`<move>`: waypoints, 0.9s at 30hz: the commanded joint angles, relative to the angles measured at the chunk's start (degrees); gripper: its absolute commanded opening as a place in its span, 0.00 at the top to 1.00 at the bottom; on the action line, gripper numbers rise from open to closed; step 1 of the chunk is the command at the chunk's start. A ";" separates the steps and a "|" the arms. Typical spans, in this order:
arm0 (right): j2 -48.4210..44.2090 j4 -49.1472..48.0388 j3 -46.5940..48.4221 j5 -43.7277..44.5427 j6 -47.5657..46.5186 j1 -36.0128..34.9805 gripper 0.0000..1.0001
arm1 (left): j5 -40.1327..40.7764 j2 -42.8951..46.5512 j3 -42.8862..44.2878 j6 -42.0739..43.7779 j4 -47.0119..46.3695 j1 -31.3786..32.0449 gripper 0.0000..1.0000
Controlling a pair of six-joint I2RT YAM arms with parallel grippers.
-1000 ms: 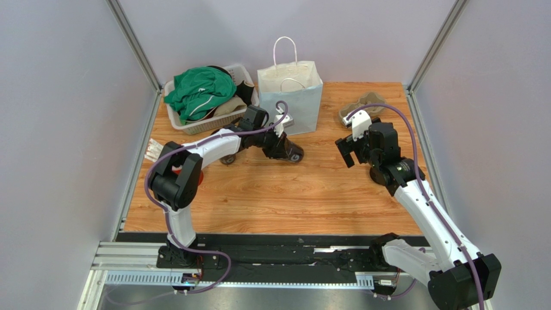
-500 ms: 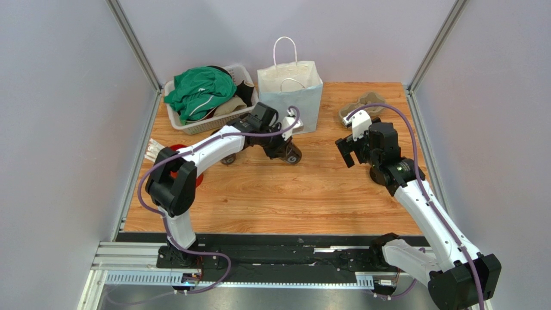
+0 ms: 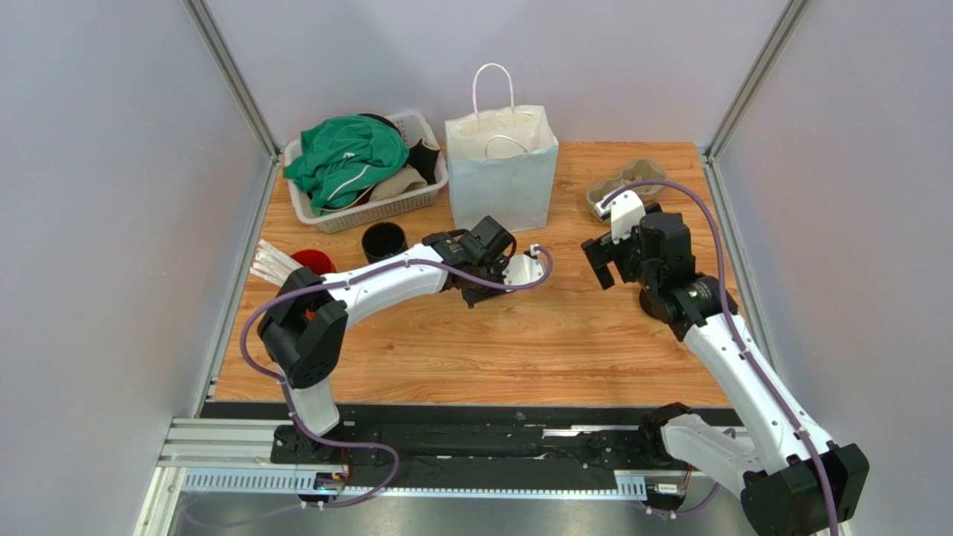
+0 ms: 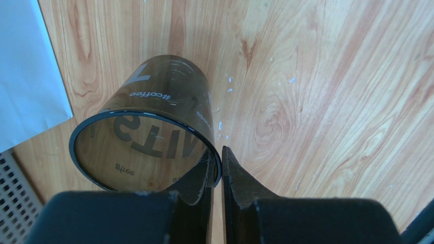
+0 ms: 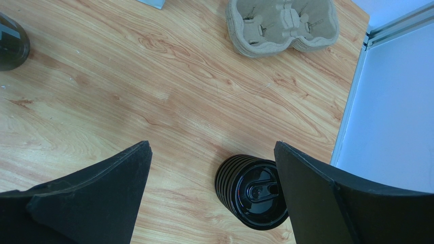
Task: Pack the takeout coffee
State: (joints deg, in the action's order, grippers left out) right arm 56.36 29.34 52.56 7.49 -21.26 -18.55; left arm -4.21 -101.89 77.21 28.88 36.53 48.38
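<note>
My left gripper (image 4: 218, 151) is shut on the rim of the takeout coffee cup (image 4: 153, 101), a dark cup printed "#coffee" with no lid on it. One finger is inside the mouth and one outside. In the top view the left gripper (image 3: 481, 286) is at mid-table in front of the white bag, and the cup is mostly hidden under it. The cup's edge shows in the right wrist view (image 5: 11, 48). My right gripper (image 3: 604, 259) (image 5: 212, 148) is open and empty above bare wood.
A white paper bag (image 3: 503, 168) stands at the back. A basket (image 3: 416, 204) of green cloth is at the back left. A squat black round piece (image 3: 384, 241), a red cup (image 3: 312, 261) and straws (image 3: 266, 261) are at the left. A cardboard cup carrier (image 5: 281, 23) and stacked black lids (image 5: 252, 190) are at the right.
My left arm has moved slightly nearer, carrying the cup a little way at mid-table. This uncovered the black round piece and red cup. The right arm has barely moved.
</note>
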 commanded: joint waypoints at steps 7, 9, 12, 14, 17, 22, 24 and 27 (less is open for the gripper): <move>-1.60 -1.57 1.76 1.04 -0.28 0.09 0.02 | 4.56 5.55 -0.83 2.76 4.33 2.86 0.84; -1.69 -1.66 1.85 1.04 -0.28 0.09 0.02 | 4.56 6.17 -0.31 2.41 4.95 2.86 0.84; -1.78 -1.66 1.85 1.13 -0.28 0.09 0.02 | 2.45 7.23 0.48 2.23 6.18 2.95 0.83; -1.86 -1.66 1.76 1.04 -0.28 0.09 0.02 | 2.80 7.14 0.40 2.14 6.71 3.56 0.81; -2.04 -1.57 1.76 1.04 -0.28 0.09 0.02 | 4.03 6.70 -0.39 2.58 6.62 5.05 0.80; -2.22 -1.74 1.67 1.13 -0.45 0.09 0.02 | 4.12 5.82 -0.66 2.32 6.62 6.29 0.79; -2.30 -1.75 1.67 1.30 -0.45 0.00 0.02 | 4.03 5.73 -0.66 2.23 6.53 6.46 0.79; -2.39 -1.83 1.67 1.21 -0.45 0.09 0.02 | 4.03 6.17 -0.39 1.88 6.18 6.46 0.77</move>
State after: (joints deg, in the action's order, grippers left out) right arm 55.27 29.32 52.56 8.01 -21.26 -18.55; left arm -0.54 -97.27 76.03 30.57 42.50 54.81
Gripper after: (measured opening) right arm 0.984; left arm 0.218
